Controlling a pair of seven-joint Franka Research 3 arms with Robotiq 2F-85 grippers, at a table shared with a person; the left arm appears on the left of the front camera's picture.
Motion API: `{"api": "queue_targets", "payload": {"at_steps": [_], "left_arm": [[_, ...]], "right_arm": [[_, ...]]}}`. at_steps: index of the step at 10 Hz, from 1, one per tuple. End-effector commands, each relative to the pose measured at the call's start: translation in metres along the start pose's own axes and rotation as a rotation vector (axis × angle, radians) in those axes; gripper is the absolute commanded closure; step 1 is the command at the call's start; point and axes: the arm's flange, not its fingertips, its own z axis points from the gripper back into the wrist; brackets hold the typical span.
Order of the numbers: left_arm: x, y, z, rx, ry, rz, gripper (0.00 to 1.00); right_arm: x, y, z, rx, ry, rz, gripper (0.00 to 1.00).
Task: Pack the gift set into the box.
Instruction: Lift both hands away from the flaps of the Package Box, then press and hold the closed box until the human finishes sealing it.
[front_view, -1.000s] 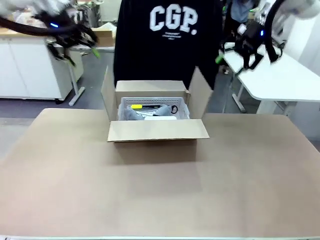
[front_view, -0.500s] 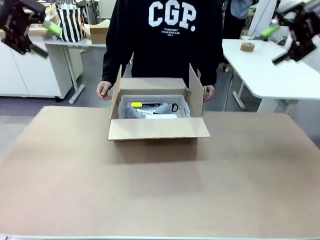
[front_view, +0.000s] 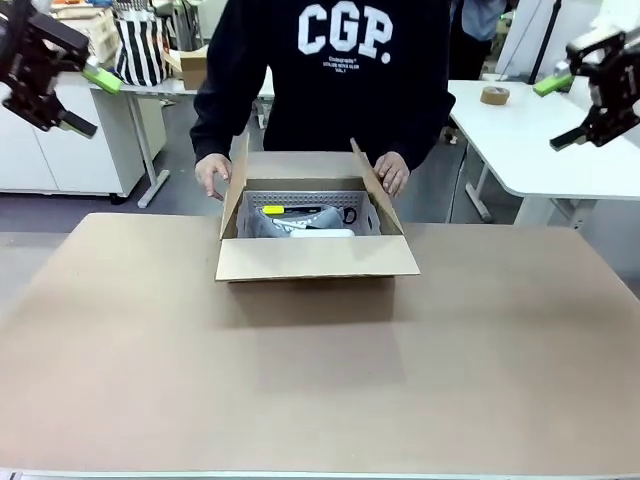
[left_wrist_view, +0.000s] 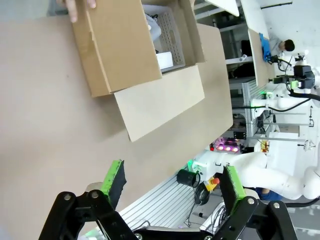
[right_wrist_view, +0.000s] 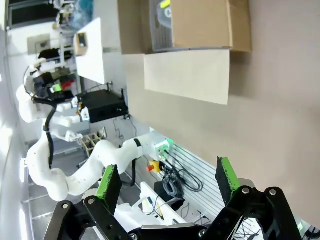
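- Box (front_view: 315, 258) at far middle of counter (front_view: 320, 380), basket (front_view: 300, 198) inside, side flaps under a person's hands (front_view: 212, 172).
- Left claw (front_view: 88, 100), right claw (front_view: 560, 113): raised, spread, empty.
- Advisable: fold side flaps before front flap.

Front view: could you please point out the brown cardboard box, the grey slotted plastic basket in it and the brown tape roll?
brown cardboard box (front_view: 315, 258): front view, on its folded-out near flap.
grey slotted plastic basket (front_view: 300, 198): front view, on its far wall.
brown tape roll (front_view: 493, 96): front view, on its middle.
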Motion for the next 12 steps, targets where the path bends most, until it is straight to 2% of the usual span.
{"api": "queue_targets", "payload": {"at_steps": [1,12], "left_arm": [[-0.0016,-0.0015,0.0012,-0.003,0.0,-0.001,0.0],[-0.0016,-0.0015,0.0012,-0.003,0.0,-0.001,0.0]], "right_arm": [[0.0025,0.0034,0.0021,-0.016,0.012,-0.015,0.0],[0.0025,0.0034,0.0021,-0.016,0.012,-0.015,0.0]]}}
